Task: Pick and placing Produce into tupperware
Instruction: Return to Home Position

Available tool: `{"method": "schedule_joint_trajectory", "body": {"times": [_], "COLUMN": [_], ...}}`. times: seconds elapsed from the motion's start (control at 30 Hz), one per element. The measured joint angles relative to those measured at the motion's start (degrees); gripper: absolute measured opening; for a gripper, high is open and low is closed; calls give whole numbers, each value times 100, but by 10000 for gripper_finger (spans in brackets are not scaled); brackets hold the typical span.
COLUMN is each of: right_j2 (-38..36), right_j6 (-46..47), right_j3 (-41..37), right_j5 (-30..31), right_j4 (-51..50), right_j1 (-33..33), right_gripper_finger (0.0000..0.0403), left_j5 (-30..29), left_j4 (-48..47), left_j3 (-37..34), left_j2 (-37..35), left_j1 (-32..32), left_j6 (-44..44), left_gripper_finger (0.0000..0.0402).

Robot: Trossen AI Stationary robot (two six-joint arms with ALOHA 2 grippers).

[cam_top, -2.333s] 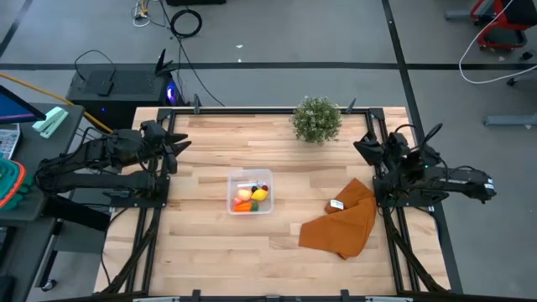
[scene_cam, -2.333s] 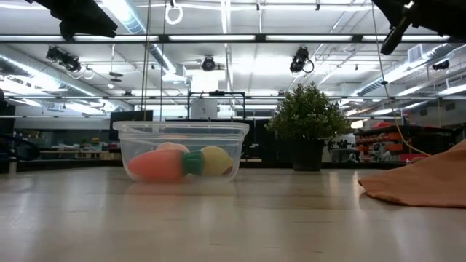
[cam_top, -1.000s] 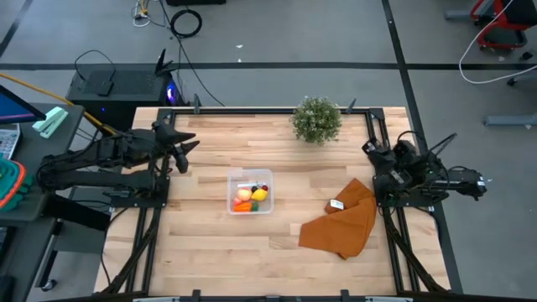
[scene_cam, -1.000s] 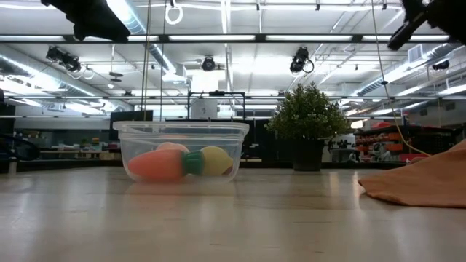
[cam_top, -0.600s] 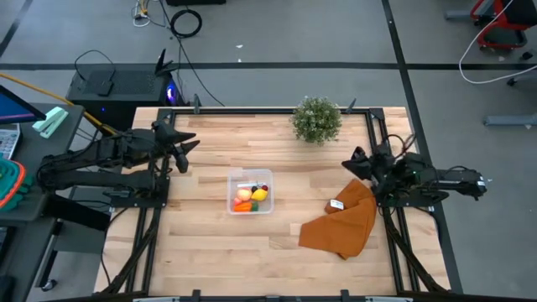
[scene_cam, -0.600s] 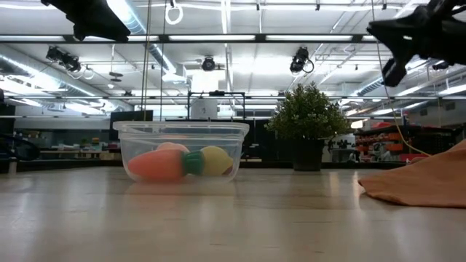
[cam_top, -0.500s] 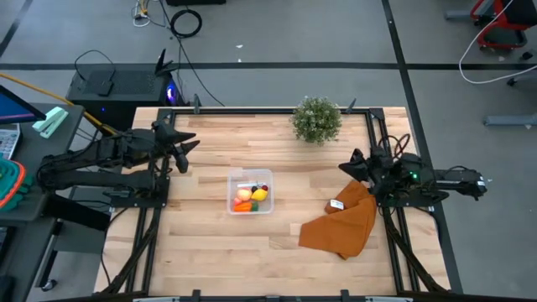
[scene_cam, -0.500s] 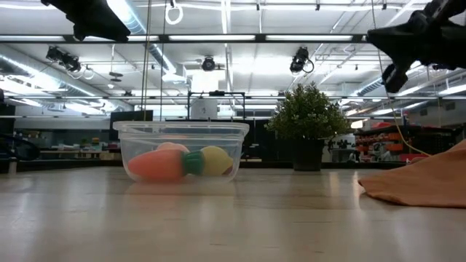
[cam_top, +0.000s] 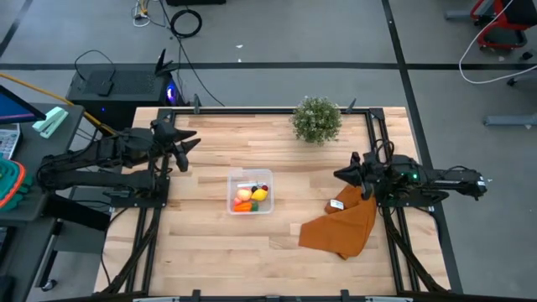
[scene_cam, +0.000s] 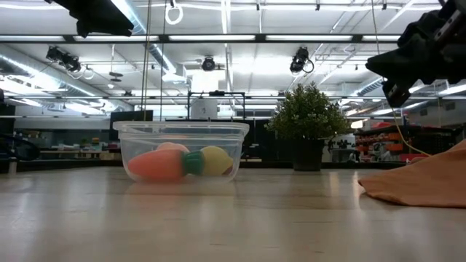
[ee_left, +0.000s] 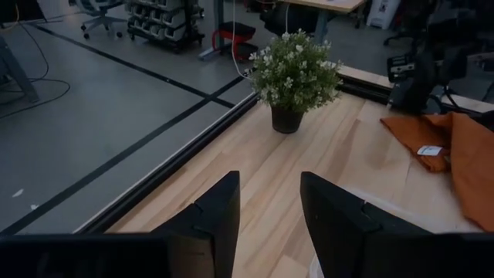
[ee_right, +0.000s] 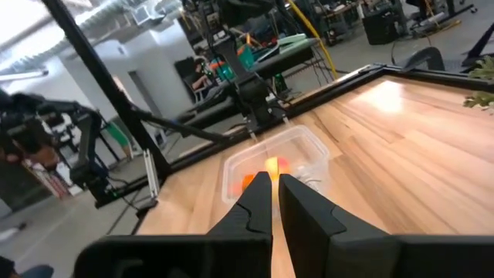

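Note:
The clear square tupperware (cam_top: 250, 191) stands on its base near the table's middle, also seen in the low view (scene_cam: 182, 149) and the right wrist view (ee_right: 274, 161). Inside it lie the orange carrot (cam_top: 242, 205), the yellow lemon (cam_top: 260, 195), the pale apple (cam_top: 243, 194) and a small red piece (cam_top: 254, 186). My left gripper (cam_top: 182, 144) hangs open in the air near the table's left edge, left of and beyond the tupperware. My right gripper (cam_top: 339, 174) is shut, in the air right of the tupperware, above the cloth's far corner, and it points at the tupperware.
A brown-orange cloth (cam_top: 344, 220) with a white tag (cam_top: 336, 204) lies crumpled on the table's right half. A bushy potted plant (cam_top: 316, 119) stands at the far edge. Bare wood lies in front of the tupperware and between it and the cloth.
My right gripper has swung from the table's right edge toward the table's middle and come down a good way; it now reaches out over the cloth's far corner. The tupperware and the produce in it have stayed where they were.

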Motion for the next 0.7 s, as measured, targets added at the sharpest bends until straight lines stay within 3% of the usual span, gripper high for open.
{"method": "schedule_joint_trajectory", "body": {"times": [0.23, 0.43, 0.7], "right_j2": [0, 0, 0], "right_j6": [-279, -129, -127], "right_j3": [0, 2, 2], "right_j5": [-36, -30, -23], "right_j4": [-9, -19, -22], "right_j1": [0, 0, 0], "right_gripper_finger": [0, 0, 0], "left_j5": [0, 1, -109], "left_j4": [87, 923, 1247], "left_j3": [0, 0, 2], "left_j2": [2, -113, -1121], "left_j1": [0, 1, 0], "left_j6": [1, -265, 420], "left_gripper_finger": [140, 137, 106]}}
